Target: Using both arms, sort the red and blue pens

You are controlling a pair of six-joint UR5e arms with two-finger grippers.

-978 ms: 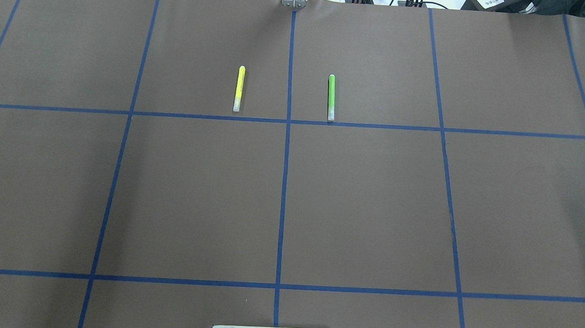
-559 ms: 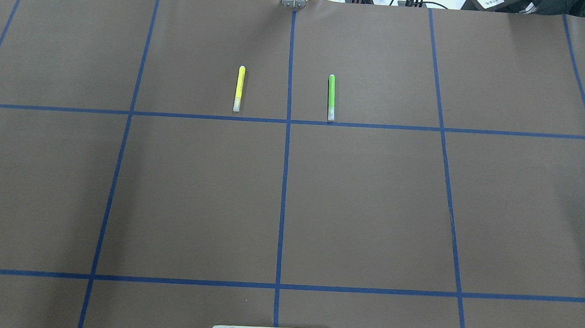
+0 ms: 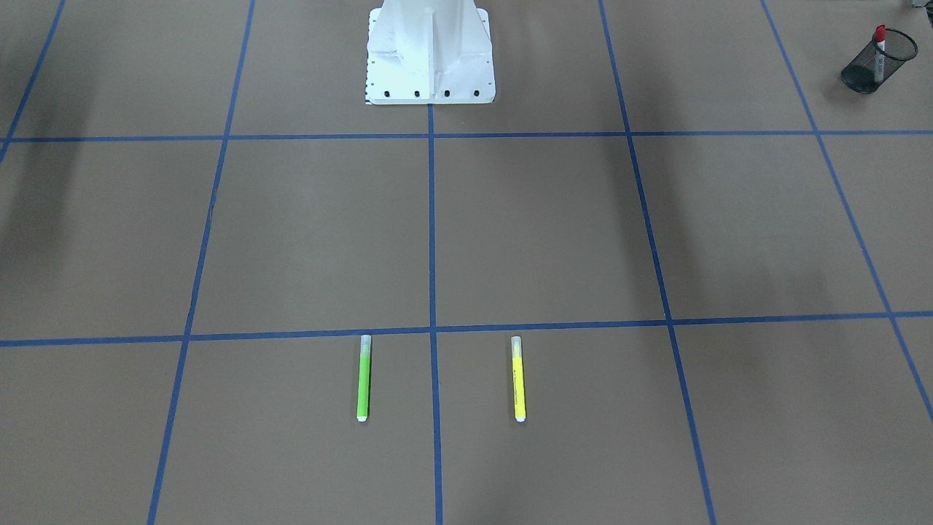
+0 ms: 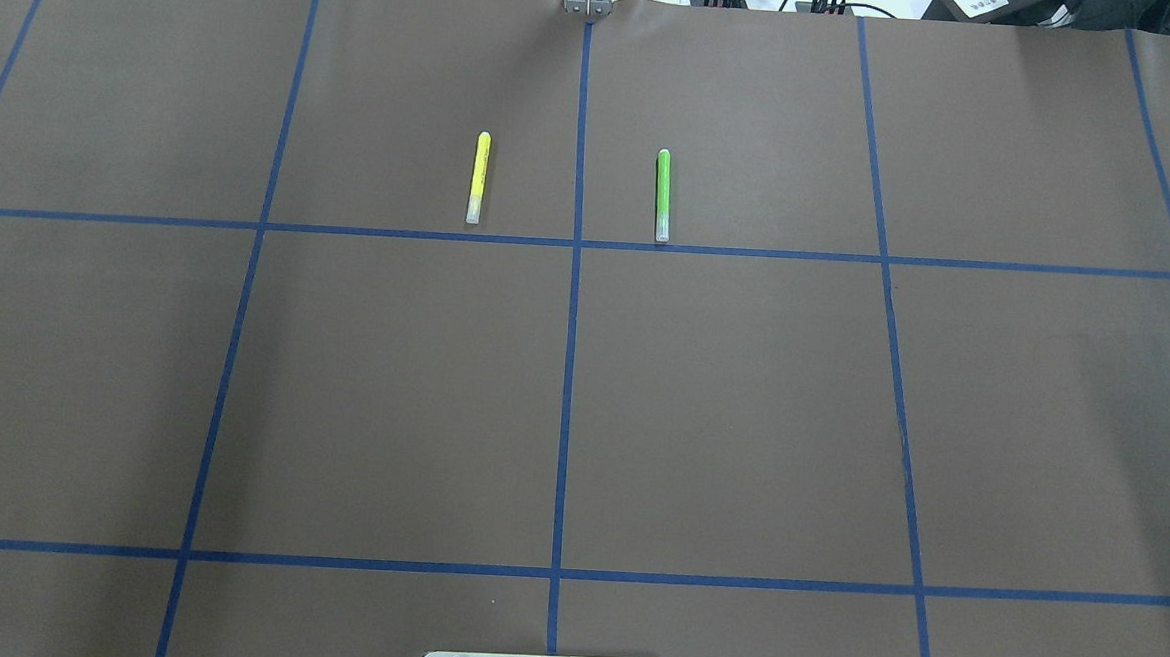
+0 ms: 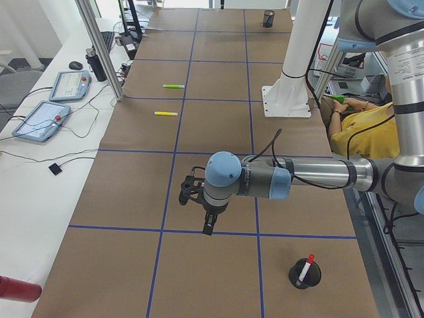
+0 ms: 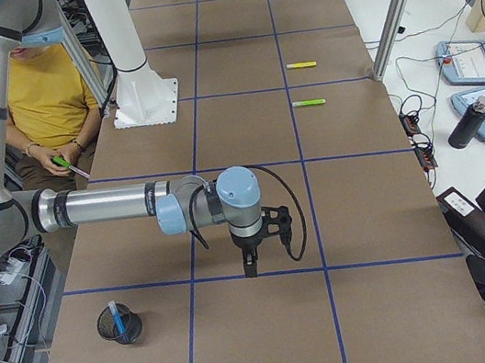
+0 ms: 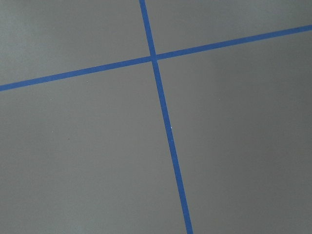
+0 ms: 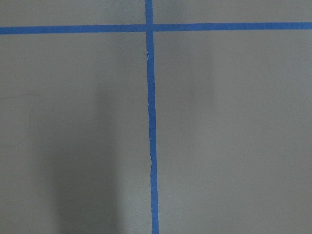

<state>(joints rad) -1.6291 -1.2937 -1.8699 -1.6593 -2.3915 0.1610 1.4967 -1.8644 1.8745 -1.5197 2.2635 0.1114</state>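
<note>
The red pen (image 5: 305,269) stands in a black mesh cup (image 5: 304,277) near the table's left end, also seen as the red pen (image 3: 880,45) in the front-facing view. At the table's right end, the blue pen (image 6: 116,318) stands in another mesh cup (image 6: 119,327). My left gripper (image 5: 208,228) hangs fingers-down over the brown paper, apart from the cup. In the same way, my right gripper (image 6: 250,269) hangs over the paper. Neither shows in the overhead or front-facing views, so I cannot tell if they are open or shut. Both wrist views show only paper and blue tape.
A yellow marker (image 4: 478,178) and a green marker (image 4: 663,194) lie parallel on either side of the centre tape line, far from both grippers. The white pedestal (image 3: 430,51) stands at the robot's side. A person in yellow (image 6: 43,94) sits behind it.
</note>
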